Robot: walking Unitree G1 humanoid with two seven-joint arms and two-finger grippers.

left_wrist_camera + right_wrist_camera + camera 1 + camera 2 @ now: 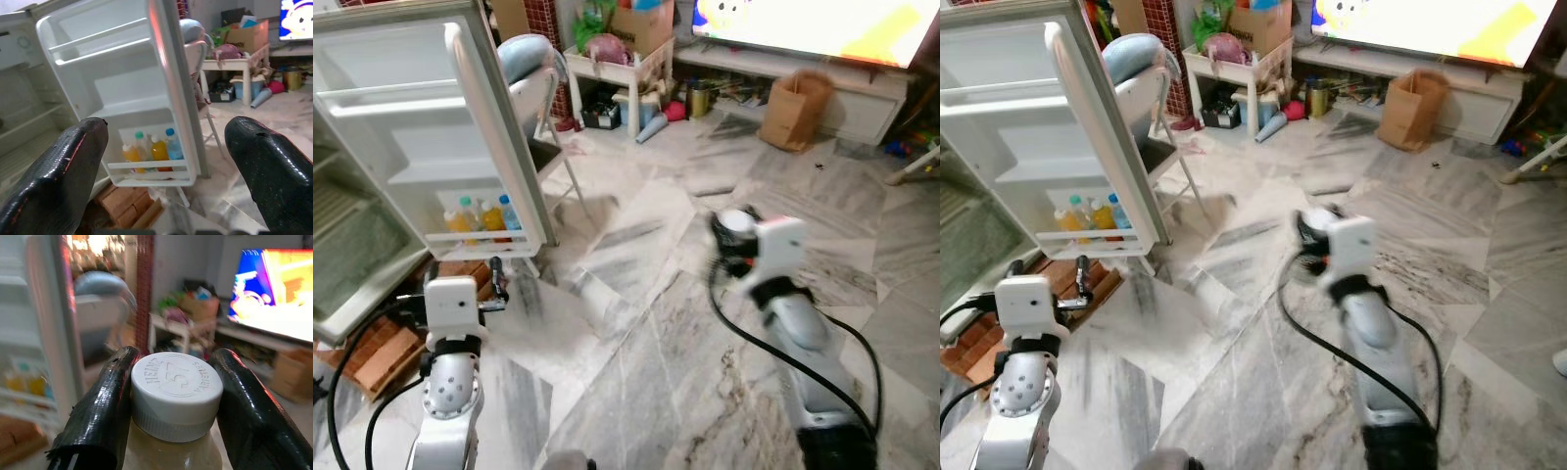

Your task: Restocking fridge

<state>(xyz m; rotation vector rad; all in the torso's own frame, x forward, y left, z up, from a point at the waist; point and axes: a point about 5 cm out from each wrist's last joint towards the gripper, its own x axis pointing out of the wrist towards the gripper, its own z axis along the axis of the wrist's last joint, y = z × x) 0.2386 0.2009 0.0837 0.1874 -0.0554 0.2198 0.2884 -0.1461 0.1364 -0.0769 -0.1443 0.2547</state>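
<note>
at far left the fridge stands with its door swung open, four drink bottles lined in the door's lowest shelf. the left pincer hangs near that door, fingers apart and empty. at right, over the marble floor, the right pincer is clamped on a white-capped bottle.

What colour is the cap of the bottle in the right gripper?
White, embossed plastic screw cap on the pale-sauce bottle; clearest in the right wrist view.
</note>
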